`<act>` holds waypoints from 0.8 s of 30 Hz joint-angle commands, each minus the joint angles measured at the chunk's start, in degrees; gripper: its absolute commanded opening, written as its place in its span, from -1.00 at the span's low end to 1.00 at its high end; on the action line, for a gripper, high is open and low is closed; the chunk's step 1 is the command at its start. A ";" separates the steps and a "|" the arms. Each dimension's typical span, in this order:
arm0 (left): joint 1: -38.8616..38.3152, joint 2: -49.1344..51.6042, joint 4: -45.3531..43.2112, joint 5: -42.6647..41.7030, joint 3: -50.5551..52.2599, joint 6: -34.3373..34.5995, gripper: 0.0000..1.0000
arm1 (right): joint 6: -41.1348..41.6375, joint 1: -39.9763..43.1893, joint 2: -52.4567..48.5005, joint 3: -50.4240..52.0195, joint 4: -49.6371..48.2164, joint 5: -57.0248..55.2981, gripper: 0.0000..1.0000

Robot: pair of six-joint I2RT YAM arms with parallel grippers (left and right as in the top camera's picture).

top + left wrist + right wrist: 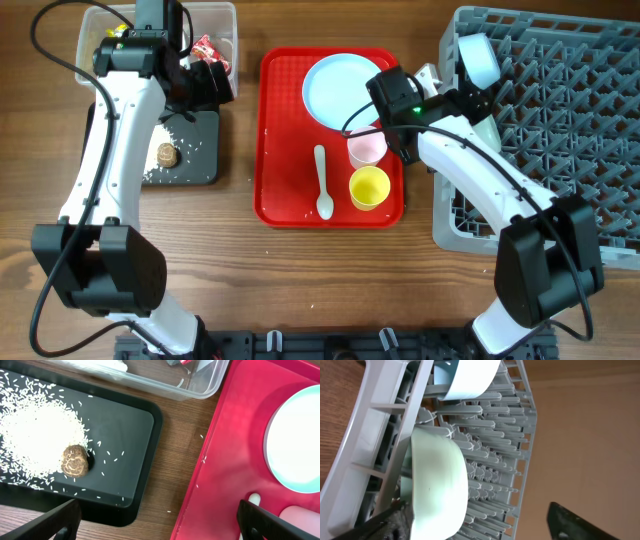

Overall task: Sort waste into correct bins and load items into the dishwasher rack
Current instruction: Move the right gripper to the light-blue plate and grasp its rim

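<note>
Left gripper (157, 510): jaws wide, empty; black tray (125, 425) edge and rice (30, 435) ahead of one finger, bare table (175, 460) between.
Right gripper (477, 510): jaws wide; bowl (440, 485) in dishwasher rack (515, 445) beside one finger.
Arms: elbows bent.

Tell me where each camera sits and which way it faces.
Overhead: fixed above the table, facing straight down at red tray and rack; left arm and right arm show.
Left wrist: on the left arm, facing down at black tray, rice and plate; left fingertips at bottom.
Right wrist: beside the rack, facing sideways into it at near bowl and far bowl; right fingers at bottom.
Overhead and left wrist share the plate.
</note>
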State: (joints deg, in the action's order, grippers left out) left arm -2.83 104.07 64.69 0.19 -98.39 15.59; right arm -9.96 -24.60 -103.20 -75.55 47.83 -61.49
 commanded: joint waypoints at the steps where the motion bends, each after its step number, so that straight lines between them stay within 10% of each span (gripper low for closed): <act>1: 0.07 0.35 0.02 0.79 0.20 -0.11 1.00 | 4.35 0.09 0.04 -1.11 -1.25 -0.28 0.94; 7: 0.07 0.35 0.02 0.76 0.20 -0.11 1.00 | 4.87 0.02 8.00 -7.80 -4.15 5.68 1.00; 13: 0.07 0.35 0.02 0.79 0.20 -0.13 1.00 | 19.08 -0.31 13.11 -11.15 -6.56 64.81 0.69; 24: 0.07 0.35 0.02 0.76 0.20 -0.11 1.00 | 21.64 5.31 2.49 -8.66 -14.08 75.21 0.42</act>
State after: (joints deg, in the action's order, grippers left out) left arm -2.83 104.09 64.71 0.19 -98.39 15.59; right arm 9.32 -21.76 -96.55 -85.17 37.65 7.86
